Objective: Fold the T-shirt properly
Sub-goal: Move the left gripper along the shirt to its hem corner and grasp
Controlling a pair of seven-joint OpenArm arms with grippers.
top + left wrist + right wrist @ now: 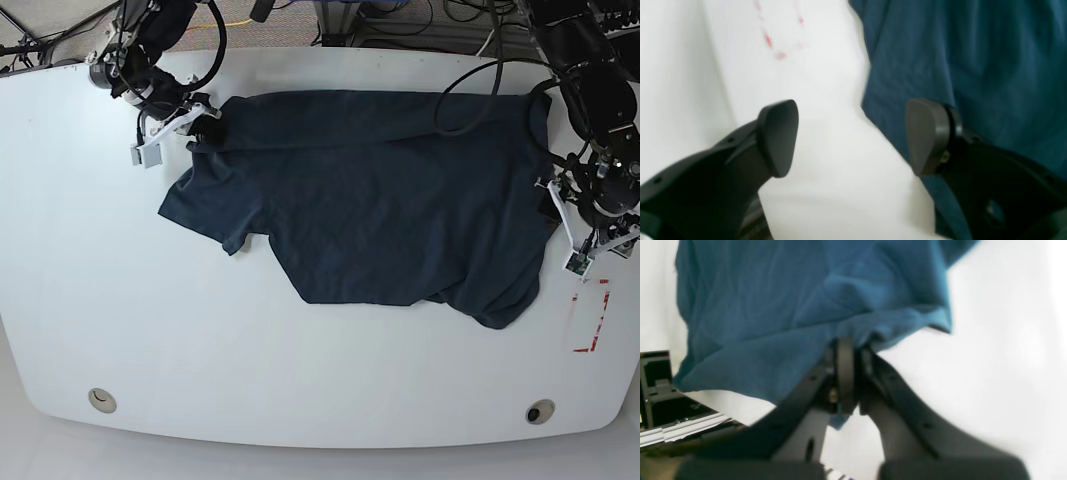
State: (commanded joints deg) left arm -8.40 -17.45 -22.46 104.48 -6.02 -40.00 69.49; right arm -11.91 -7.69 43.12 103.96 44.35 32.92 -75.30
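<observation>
Navy-blue soft cloth, the plain short-sleeved T-shirt (380,190) lies spread and rumpled across the upper middle of the white table (300,370), one sleeve reaching toward the base view's left. At that left end the right gripper (205,122) meets the shirt's corner; only the right wrist view shows its two dark fingers (845,373) pinched together on a bunched fold of the fabric (790,306), lifting it clear of the table. At the base view's right edge the left gripper (556,205) sits by the shirt's side hem. The left wrist view alone shows its rounded grey pads (778,136) spread wide, holding nothing, one over bare table, the other over blue cloth (973,60). Faint red dashed markings (592,318) lie on the table nearby.
</observation>
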